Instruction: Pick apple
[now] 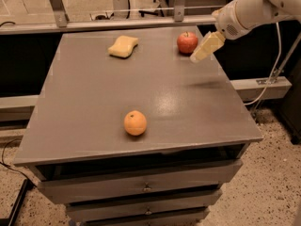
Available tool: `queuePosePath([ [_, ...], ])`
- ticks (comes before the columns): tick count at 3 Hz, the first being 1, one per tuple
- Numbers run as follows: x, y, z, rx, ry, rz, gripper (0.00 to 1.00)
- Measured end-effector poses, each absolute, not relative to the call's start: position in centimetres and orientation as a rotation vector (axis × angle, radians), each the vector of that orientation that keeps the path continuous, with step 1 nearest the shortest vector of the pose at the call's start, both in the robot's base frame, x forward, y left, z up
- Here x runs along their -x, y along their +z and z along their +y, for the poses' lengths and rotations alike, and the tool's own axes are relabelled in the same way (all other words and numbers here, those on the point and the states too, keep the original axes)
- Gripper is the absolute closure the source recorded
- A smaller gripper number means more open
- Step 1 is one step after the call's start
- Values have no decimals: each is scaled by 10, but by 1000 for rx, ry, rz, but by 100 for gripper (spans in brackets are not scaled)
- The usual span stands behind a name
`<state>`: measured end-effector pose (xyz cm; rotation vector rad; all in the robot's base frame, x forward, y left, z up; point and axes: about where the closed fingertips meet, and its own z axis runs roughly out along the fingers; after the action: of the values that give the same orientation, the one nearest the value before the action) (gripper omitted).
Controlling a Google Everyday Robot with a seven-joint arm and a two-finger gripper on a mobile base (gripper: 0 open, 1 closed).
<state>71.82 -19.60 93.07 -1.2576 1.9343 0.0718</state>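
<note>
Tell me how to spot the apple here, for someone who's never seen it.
Look at the grey cabinet top, far right corner. The apple sits there, beside the robot's tool. It is red and stemmed, unlike the yellow sponge and the orange fruit.

White arm [254,8] in from upper right; claw [197,55] slanting down-left.

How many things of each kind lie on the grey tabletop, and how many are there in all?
Red apple: 1
Orange: 1
Yellow sponge: 1
Total: 3
The gripper hangs close beside the red apple and is not counted.
</note>
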Motion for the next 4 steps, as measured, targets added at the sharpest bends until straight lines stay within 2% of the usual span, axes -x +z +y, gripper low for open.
queuePosePath([
  [2,-802,903,-182,1028,293,1921,0],
  [4,-833,871,-159,946,430,1943,0],
])
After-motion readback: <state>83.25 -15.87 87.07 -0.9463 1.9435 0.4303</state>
